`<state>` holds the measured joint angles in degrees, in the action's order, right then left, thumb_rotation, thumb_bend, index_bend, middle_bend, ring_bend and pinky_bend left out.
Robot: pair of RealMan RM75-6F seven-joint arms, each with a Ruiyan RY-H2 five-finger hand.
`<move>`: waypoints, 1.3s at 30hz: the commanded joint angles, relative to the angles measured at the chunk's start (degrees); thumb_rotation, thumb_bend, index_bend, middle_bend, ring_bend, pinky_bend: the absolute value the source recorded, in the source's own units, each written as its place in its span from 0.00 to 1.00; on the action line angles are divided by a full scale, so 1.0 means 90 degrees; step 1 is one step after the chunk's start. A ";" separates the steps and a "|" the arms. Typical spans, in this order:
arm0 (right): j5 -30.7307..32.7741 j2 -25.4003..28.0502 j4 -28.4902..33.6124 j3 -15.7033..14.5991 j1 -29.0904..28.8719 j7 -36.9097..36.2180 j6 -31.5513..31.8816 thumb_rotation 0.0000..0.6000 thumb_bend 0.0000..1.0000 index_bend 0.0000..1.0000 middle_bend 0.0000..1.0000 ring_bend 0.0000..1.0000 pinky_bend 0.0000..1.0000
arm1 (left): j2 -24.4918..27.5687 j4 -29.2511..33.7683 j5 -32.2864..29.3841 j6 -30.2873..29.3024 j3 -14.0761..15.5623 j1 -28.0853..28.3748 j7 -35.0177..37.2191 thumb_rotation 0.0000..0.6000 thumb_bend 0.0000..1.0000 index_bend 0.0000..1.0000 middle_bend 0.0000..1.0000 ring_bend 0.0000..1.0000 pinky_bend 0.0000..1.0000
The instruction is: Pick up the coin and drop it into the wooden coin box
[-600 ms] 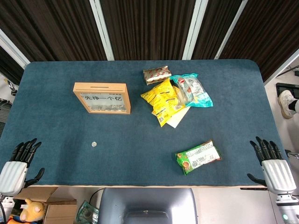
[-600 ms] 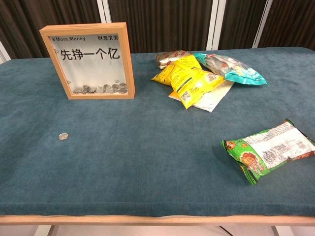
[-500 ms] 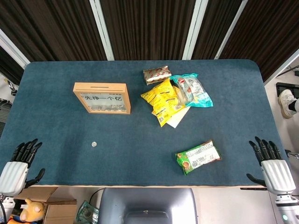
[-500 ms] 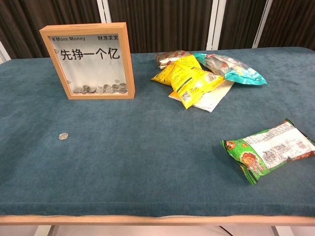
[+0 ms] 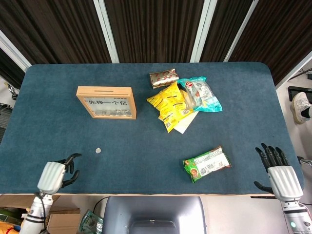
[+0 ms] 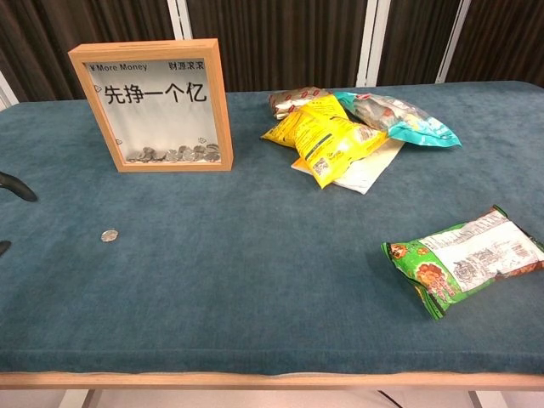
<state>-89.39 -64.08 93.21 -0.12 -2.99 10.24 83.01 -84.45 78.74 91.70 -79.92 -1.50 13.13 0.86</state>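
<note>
coin flat on counter, near left robot hand, toward box side, not touching. left robot hand released, fingers apart, holding nothing.

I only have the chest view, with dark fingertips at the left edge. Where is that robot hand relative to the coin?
Observer: The left robot hand is near the table's front edge, short of the coin, fingers apart, empty.
Operator: And the other one?
Observer: The right robot hand is at the front right corner, open, right of the green snack bag.
Operator: Where's the box's slot?
Observer: A dark slot runs along the top edge of the wooden coin box.
</note>
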 commanded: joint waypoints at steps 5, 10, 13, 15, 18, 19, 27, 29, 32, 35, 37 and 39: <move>0.0111 -0.0001 -0.0051 0.0034 -0.0023 -0.0023 -0.0065 1.00 0.17 0.00 0.00 0.00 0.00 | -0.0379 0.0173 -0.1539 0.1840 -0.0570 0.0850 -0.1687 1.00 0.45 0.32 1.00 1.00 1.00; 0.0160 0.0018 -0.0067 0.0051 -0.0017 -0.0063 -0.0058 1.00 0.17 0.00 0.00 0.00 0.00 | -0.0615 0.0108 -0.1950 0.1896 -0.0761 0.1025 -0.2213 1.00 0.43 0.34 1.00 1.00 1.00; 0.0163 0.0023 -0.0069 0.0047 -0.0012 -0.0066 -0.0051 1.00 0.17 0.00 0.00 0.00 0.00 | -0.0861 -0.0093 -0.2071 0.1831 -0.0806 0.1122 -0.2533 1.00 0.41 0.35 1.00 1.00 1.00; 0.0156 0.0030 -0.0066 0.0045 -0.0007 -0.0078 -0.0038 1.00 0.17 0.00 0.00 0.00 0.00 | -0.1032 -0.0251 -0.2122 0.1757 -0.0818 0.1173 -0.2744 1.00 0.41 0.36 1.00 1.00 1.00; 0.0154 0.0038 -0.0071 0.0044 -0.0002 -0.0105 -0.0027 1.00 0.17 0.00 0.00 0.00 0.00 | -0.1213 -0.0386 -0.2166 0.1683 -0.0819 0.1229 -0.2918 1.00 0.40 0.37 1.00 1.00 1.00; 0.0155 0.0042 -0.0072 0.0043 -0.0005 -0.0109 -0.0034 1.00 0.17 0.00 0.00 0.00 0.00 | -0.1275 -0.0435 -0.2167 0.1642 -0.0823 0.1251 -0.2967 1.00 0.40 0.37 1.00 1.00 1.00; 0.0129 0.0074 -0.0057 0.0039 0.0012 -0.0175 0.0017 1.00 0.17 0.00 0.00 0.00 0.00 | -0.1514 -0.0736 -0.2303 0.1637 -0.0804 0.1349 -0.3131 1.00 0.38 0.38 1.00 1.00 1.00; 0.0126 0.0082 -0.0056 0.0036 0.0014 -0.0186 0.0020 1.00 0.17 0.00 0.00 0.00 0.00 | -0.1527 -0.0780 -0.2369 0.1705 -0.0791 0.1369 -0.3134 1.00 0.38 0.39 1.00 1.00 1.00; 0.0122 0.0087 -0.0054 0.0034 0.0014 -0.0192 0.0020 1.00 0.17 0.00 0.00 0.00 0.00 | -0.1569 -0.0865 -0.2402 0.1705 -0.0789 0.1397 -0.3145 1.00 0.38 0.40 1.00 1.00 1.00; 0.0121 0.0087 -0.0056 0.0036 0.0012 -0.0199 0.0022 1.00 0.17 0.00 0.00 0.00 0.00 | -0.1599 -0.0927 -0.2458 0.1738 -0.0791 0.1432 -0.3179 1.00 0.38 0.41 1.00 1.00 1.00; 0.0125 0.0085 -0.0063 0.0038 0.0011 -0.0196 0.0020 1.00 0.17 0.00 0.00 0.00 0.00 | -0.1622 -0.0963 -0.2497 0.1765 -0.0791 0.1455 -0.3191 1.00 0.38 0.41 1.00 1.00 1.00; 0.0125 0.0086 -0.0062 0.0037 0.0011 -0.0197 0.0017 1.00 0.17 0.00 0.00 0.00 0.00 | -0.1632 -0.0980 -0.2505 0.1765 -0.0790 0.1462 -0.3194 1.00 0.38 0.41 1.00 1.00 1.00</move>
<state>-88.26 -63.30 92.65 0.21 -2.89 8.47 83.17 -99.12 69.94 69.17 -64.03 -8.62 26.27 -27.87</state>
